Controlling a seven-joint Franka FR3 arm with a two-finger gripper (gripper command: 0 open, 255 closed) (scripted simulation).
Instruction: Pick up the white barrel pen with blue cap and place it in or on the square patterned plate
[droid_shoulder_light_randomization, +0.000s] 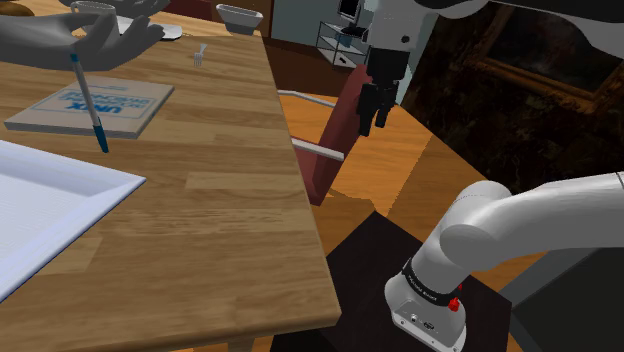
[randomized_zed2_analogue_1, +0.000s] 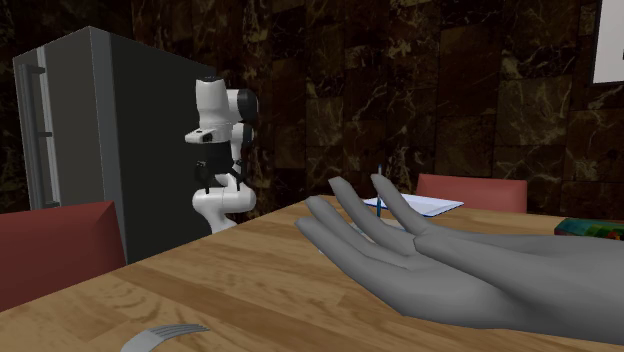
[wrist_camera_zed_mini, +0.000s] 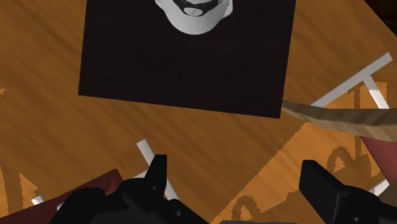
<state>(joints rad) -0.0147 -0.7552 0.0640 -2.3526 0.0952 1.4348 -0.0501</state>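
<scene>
Book (droid_shoulder_light_randomization: 90, 108), fork (droid_shoulder_light_randomization: 200, 56), bowl (droid_shoulder_light_randomization: 239, 17), red chair (droid_shoulder_light_randomization: 335, 150), fridge (randomized_zed2_analogue_1: 80, 130)

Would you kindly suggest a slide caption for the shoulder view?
Open end effector hangs beside the wooden table; tilted pen stands between book and white plate.

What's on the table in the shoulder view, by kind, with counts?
pen: 1
book: 1
white square plate: 1
fork: 1
grey hand model: 1
white bowl: 1
Total: 6
The pieces at the far end, partly hidden behind the hand model, are too unclear to tell and are not counted.
</scene>
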